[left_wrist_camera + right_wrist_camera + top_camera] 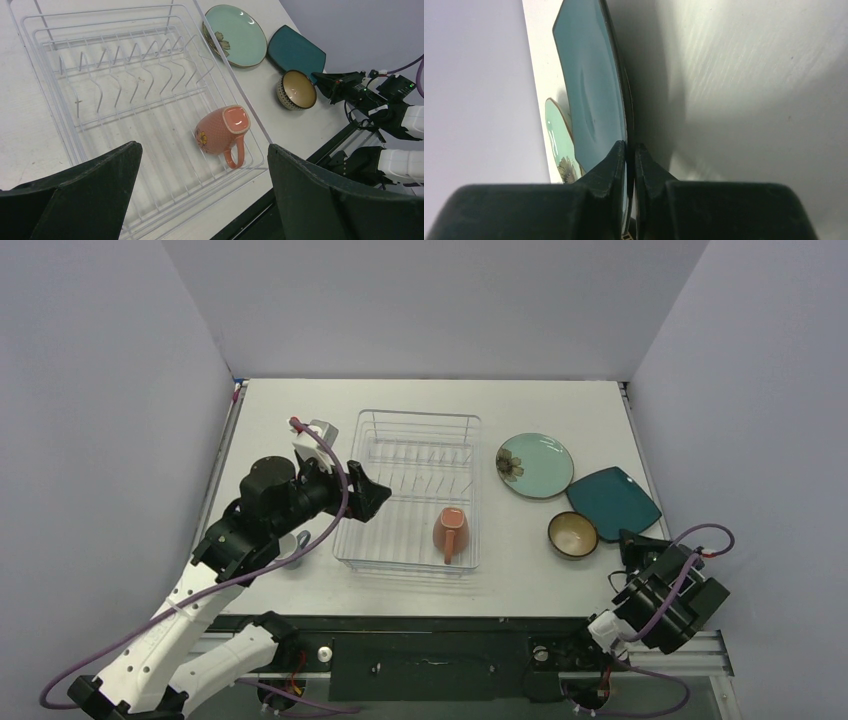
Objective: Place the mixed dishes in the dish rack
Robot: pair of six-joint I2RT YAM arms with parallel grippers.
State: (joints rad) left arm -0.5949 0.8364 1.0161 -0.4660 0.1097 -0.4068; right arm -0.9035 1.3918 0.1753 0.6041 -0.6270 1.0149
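Note:
The dish rack [415,420] stands mid-table and holds the salmon-orange mug [450,530] on its side at the near right corner; rack [125,10] and mug [220,130] also show in the left wrist view. My left gripper [368,492] is open and empty above the rack's left side, jaws wide apart [202,150]. My right gripper [632,540] is shut on the near edge of the dark teal squarish plate [612,502], its fingers pinching the rim [630,145]. The pale teal round plate [535,465] and brown bowl [573,534] lie right of the rack.
A grey-blue curved shape [299,543], perhaps the grey-blue mug, shows partly under my left arm, left of the rack. Walls close in the table on three sides. The table's right edge [640,440] runs just past the dark plate.

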